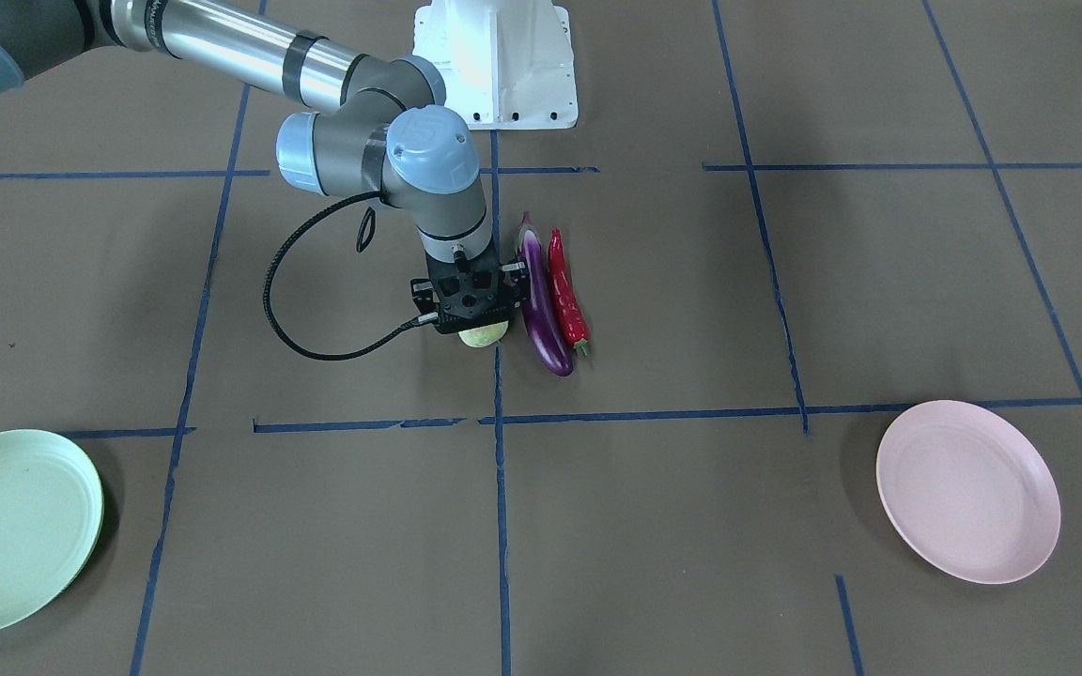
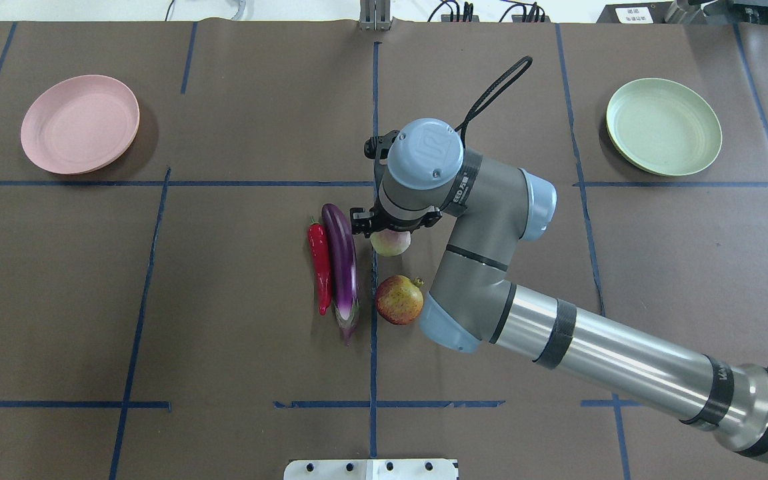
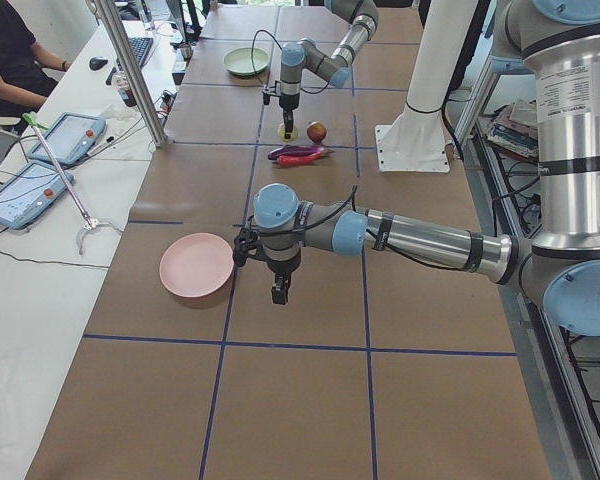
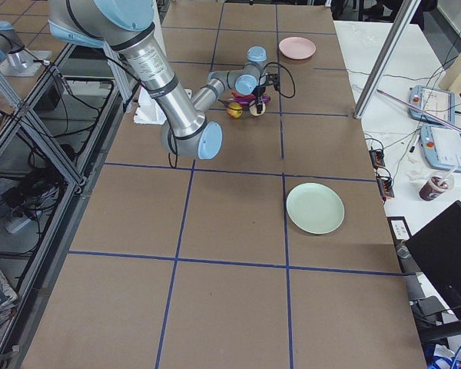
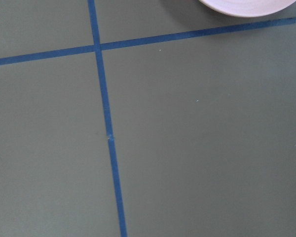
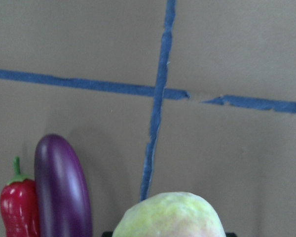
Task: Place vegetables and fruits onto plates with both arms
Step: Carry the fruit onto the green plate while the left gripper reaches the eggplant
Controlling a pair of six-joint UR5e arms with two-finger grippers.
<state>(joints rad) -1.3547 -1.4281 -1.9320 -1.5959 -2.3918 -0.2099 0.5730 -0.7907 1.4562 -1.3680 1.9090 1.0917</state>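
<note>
My right gripper is lowered straight over the pale green fruit, which sits on the table; its fingers grip it. The fruit fills the bottom of the right wrist view. The red and yellow-green fruit lies just nearer the base. The purple eggplant and red chili lie side by side to its left. The pink plate and the green plate hold nothing. My left gripper hovers beside the pink plate; I cannot tell whether it is open or shut.
The white base block stands at the table's robot side. Blue tape lines cross the brown table cover. Tablets and an operator are beyond the table's far edge. The left wrist view shows only the pink plate's rim.
</note>
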